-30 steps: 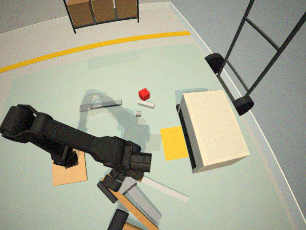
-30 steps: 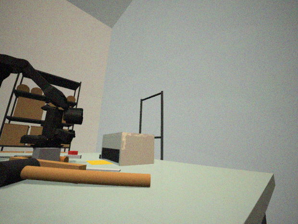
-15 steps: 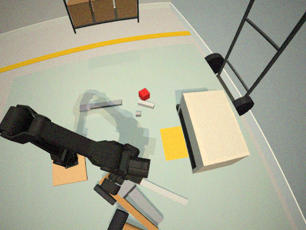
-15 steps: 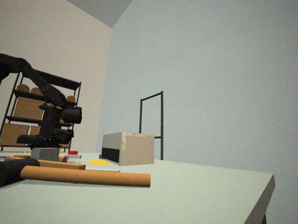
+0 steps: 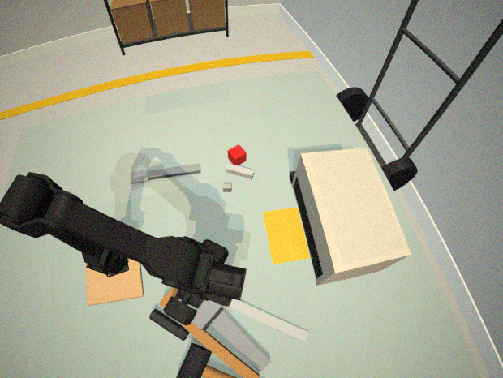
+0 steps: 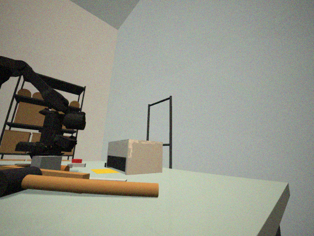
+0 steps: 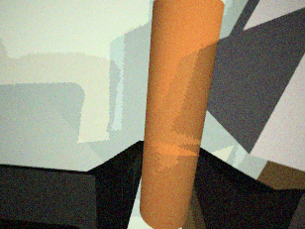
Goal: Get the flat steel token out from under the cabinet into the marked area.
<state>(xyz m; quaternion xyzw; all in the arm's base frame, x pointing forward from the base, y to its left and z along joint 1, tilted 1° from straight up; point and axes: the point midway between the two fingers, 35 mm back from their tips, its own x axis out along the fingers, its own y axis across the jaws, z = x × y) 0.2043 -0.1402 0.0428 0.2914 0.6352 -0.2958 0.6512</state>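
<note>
The cream cabinet (image 5: 354, 211) (image 6: 144, 157) stands at the right, with a dark slot along its low front. No token can be made out in the slot. The yellow marked area (image 5: 286, 235) (image 6: 104, 171) lies just in front of it. My gripper (image 7: 166, 149) is shut on an orange round rod (image 7: 183, 73), which runs up between the fingers in the wrist view. In the top view the arm mostly hides the rod. The gripper is low over the front left, away from the cabinet. How far the rod is above the table is unclear.
A grey block (image 5: 243, 339) (image 6: 45, 162), a white strip (image 5: 270, 319), an orange bar (image 5: 223, 347) and a black-headed tool (image 5: 193, 361) with a round orange handle (image 6: 91, 185) lie near the gripper. Farther back are a red cube (image 5: 237, 154), a white block (image 5: 239, 170) and a grey bar (image 5: 174, 171).
</note>
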